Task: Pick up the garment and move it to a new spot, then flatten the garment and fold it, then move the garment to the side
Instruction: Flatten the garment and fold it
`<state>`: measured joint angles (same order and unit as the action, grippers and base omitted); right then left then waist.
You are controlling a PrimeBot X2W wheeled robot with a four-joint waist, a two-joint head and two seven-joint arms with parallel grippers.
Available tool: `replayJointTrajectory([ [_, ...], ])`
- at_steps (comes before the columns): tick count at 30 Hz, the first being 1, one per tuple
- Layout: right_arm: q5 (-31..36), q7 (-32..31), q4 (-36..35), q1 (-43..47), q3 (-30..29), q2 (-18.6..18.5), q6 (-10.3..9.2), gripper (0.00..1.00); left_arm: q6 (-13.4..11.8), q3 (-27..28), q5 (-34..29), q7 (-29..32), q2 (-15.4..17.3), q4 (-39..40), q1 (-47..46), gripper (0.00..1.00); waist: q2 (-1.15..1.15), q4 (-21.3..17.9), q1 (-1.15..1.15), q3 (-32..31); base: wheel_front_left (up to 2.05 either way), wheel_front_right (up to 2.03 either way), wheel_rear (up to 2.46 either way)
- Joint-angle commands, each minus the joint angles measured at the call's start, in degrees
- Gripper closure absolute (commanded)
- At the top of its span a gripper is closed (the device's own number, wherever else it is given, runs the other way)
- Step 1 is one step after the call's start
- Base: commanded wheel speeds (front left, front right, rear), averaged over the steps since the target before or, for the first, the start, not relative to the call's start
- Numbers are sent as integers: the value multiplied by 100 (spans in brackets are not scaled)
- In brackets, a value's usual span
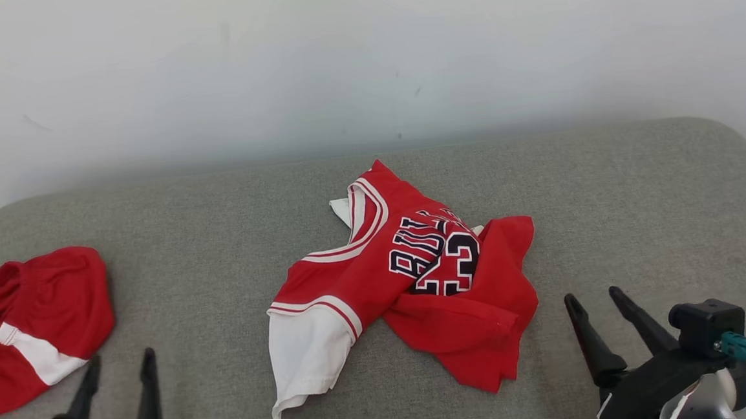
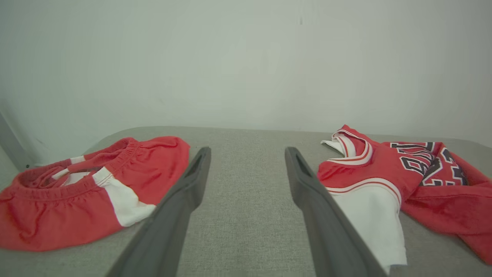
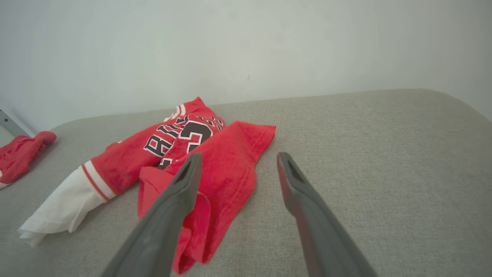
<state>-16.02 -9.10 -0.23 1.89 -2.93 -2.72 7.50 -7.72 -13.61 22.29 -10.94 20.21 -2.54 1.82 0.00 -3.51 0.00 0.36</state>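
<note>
Crumpled red-and-white basketball jersey (image 1: 376,267) lies mid grey fabric surface (image 1: 218,212), between left gripper (image 1: 122,357) and right gripper (image 1: 592,296), both gaping, empty; advise pinching bunched red middle, lifting it whole.

place: plain indoor test space | evidence: grey fabric-covered surface (image 1: 187,247) against bare white wall (image 1: 363,54)

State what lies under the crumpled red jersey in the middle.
The jersey rests on the grey fabric-covered table top. Its red folds overlap each other; whatever lies beneath them is covered.
</note>
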Motion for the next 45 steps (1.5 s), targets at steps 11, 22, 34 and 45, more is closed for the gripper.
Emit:
replayJointTrajectory([
  [11, -350, -44, 381, -26, 790, -12, -2, 0, 522, -746, 99, 225, -374, -847, -249, 0, 0, -21, 0, 176, 0, 0, 0],
  [22, -391, 317, 1340, -570, 1193, -11, -2, 0, 1066, -1239, 130, 144, -680, -1995, -684, 0, 0, -2, 0, 315, 0, 0, 0],
  [34, -732, 654, 1914, -980, 1593, -12, -2, 0, 1265, -1539, 86, -18, -1006, -2968, -1258, 0, 0, -50, 0, 402, 0, 0, 0],
  [45, -812, 819, 2109, -1136, 1721, -12, -2, 0, 1429, -1833, 211, 63, -1139, -3516, -1487, 0, 0, -22, 0, 350, 0, 0, 0],
])
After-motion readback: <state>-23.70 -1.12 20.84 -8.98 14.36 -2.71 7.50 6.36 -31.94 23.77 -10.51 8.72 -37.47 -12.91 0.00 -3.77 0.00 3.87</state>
